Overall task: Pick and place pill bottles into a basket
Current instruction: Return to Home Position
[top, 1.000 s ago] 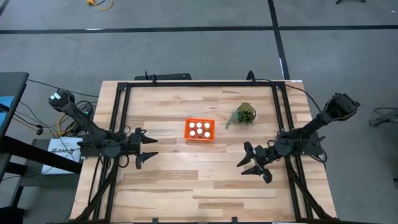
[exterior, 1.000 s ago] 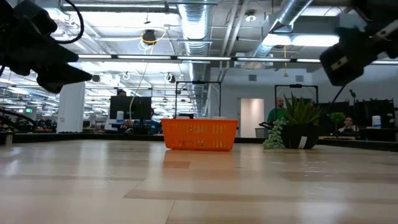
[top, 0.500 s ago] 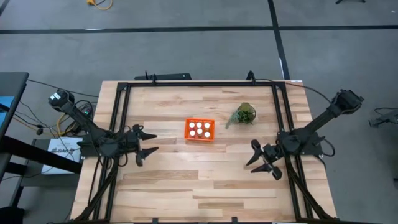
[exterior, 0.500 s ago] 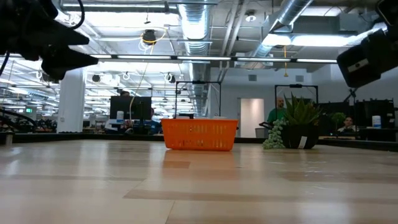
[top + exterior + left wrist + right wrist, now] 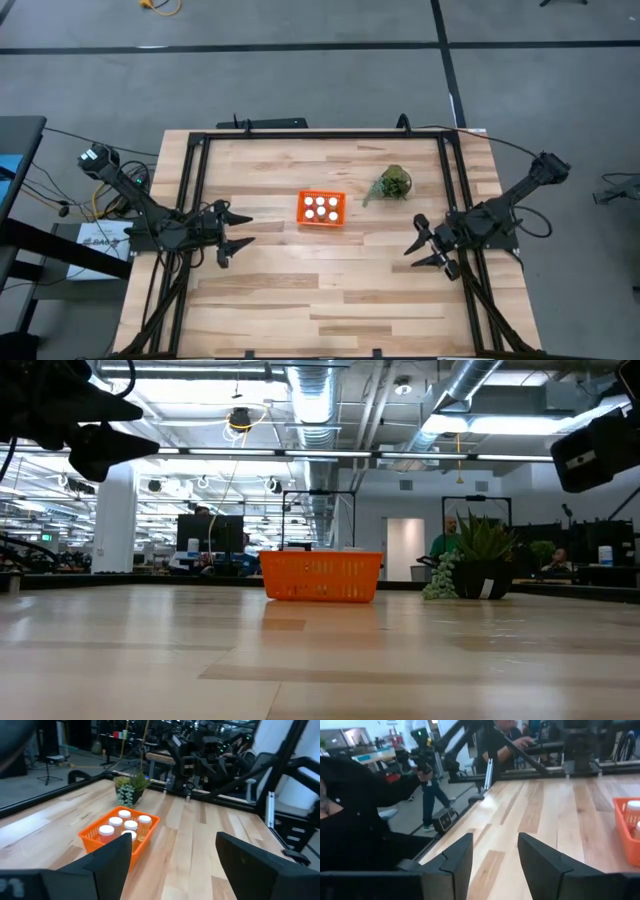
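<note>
- the left gripper (image 5: 238, 236) hangs over the left edge of the table (image 5: 300, 292), pointing toward the table's middle and well apart from the basket (image 5: 321, 209).
- left gripper state: in the left wrist view its two dark fingers (image 5: 111, 865) stand wide apart, with bare wood and part of the basket's side showing in the gap; it holds nothing.
- the right gripper (image 5: 416, 246) hangs over the right side of the table, near the frame rail, pointing toward the middle and well apart from the basket.
- right gripper state: in the right wrist view its fingers (image 5: 456, 860) are parted by a narrower gap, with only table top showing through; it holds nothing.
- the basket stands upright near the middle of the table, slightly toward the far edge in the low view (image 5: 320, 576).
- the pill bottles (image 5: 321, 208) stand upright inside the basket, packed close, their white caps facing up; the left wrist view shows the caps (image 5: 123, 822) level with or just above the orange rim (image 5: 146, 836).
- the right wrist view shows one basket wall (image 5: 624, 832) and parts of two bottles inside it.
- a small potted plant (image 5: 393, 184) stands on the table near the basket, on its right side and apart from it.
- in the low view the arms show only as dark shapes at the upper corners.
</note>
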`<state>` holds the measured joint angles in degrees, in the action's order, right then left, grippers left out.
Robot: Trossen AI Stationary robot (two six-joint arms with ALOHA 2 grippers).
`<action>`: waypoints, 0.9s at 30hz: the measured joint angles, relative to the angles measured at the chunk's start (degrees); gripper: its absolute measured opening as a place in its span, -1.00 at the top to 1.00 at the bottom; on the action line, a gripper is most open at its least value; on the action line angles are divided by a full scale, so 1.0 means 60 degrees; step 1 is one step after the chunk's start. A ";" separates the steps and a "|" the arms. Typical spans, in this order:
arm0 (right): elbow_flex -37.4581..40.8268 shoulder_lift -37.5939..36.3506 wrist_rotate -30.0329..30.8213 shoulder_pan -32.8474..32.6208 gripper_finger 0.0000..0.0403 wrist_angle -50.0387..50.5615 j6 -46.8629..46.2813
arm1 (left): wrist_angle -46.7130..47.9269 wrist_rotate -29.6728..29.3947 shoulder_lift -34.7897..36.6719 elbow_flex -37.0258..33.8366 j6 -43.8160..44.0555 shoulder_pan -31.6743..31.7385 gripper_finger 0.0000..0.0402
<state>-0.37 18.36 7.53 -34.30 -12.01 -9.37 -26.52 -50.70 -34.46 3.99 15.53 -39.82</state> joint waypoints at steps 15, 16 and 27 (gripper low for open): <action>0.0005 -0.2708 -0.0649 0.1525 0.32 0.1783 0.1061 | -0.0190 0.2262 0.2107 -0.0375 -0.2201 0.0059 -0.38; 0.0005 -0.2704 -0.0815 0.1733 0.32 0.1819 0.1042 | -0.0111 0.2380 0.2498 -0.0540 -0.2261 0.0092 -0.38; 0.0005 -0.2679 -0.1694 0.3679 0.34 0.1849 0.1123 | 0.2209 0.3474 0.5746 -0.0557 -0.3350 0.0410 -0.38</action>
<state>-0.34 2.28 -2.63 -12.23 -0.91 -2.64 -13.27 -29.85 0.02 0.65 -4.57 -37.37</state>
